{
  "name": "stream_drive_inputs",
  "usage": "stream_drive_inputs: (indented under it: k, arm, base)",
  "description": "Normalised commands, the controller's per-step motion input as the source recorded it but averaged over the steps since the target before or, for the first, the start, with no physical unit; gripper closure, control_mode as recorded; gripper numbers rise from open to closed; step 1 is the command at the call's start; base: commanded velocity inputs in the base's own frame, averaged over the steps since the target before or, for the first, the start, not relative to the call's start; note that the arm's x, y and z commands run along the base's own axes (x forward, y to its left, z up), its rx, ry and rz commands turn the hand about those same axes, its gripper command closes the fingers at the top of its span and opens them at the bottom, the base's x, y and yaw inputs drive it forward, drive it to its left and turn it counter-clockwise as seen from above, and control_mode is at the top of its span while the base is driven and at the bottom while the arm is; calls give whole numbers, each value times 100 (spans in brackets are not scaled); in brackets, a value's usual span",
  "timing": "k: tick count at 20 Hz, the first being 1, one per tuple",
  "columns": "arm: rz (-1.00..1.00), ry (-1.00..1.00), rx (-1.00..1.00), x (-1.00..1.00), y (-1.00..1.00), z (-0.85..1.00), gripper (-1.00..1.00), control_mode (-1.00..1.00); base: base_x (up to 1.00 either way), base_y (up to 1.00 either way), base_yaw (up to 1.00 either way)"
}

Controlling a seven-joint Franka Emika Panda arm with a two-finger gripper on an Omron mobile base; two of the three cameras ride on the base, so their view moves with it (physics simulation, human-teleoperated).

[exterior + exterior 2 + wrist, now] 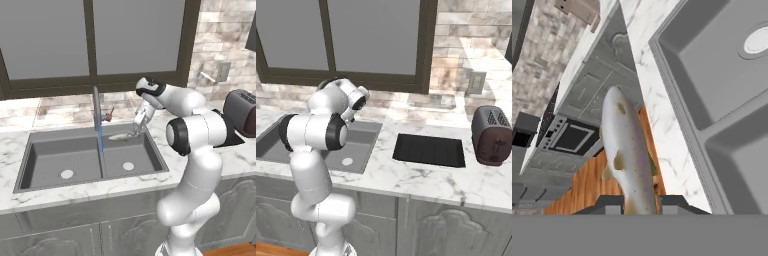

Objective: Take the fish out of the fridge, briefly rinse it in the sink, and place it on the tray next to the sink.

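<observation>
The slim pale fish (120,136) hangs over the back of the right basin of the dark grey sink (45,155), just right of the blue water stream (100,139) falling from the tall faucet (95,102). My gripper (135,131) is shut on the fish's tail end. In the hand view the speckled fish (626,155) runs up from between my fingertips (607,202), with the sink basin (722,80) to the right. The black tray (429,150) lies on the counter right of the sink (363,131). The fridge is out of view.
A dark toaster (492,135) stands right of the tray, also seen at the counter's right end as the toaster (242,112). A large window (90,40) sits behind the sink. Marble counter (421,180) runs along the front.
</observation>
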Motion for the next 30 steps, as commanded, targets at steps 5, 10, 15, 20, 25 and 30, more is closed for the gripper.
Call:
stream_drive_inputs:
  k: [5,10,15,20,25,30]
  arm:
    - [0,0,0,27,23,-4,100,-100]
    - [-2,0,0,29,10,0,100,-100]
    - [-8,0,0,31,1,-5,100,-100]
    - [-12,1,-1,17,0,-13,100,-100]
    - [-13,0,-2,16,0,-13,100,-100]
    - [-12,3,-4,15,6,-18,100,-100]
  base:
    - [0,0,0]
    - [0,0,0]
    - [0,0,0]
    - [0,0,0]
    - [0,0,0]
    - [0,0,0]
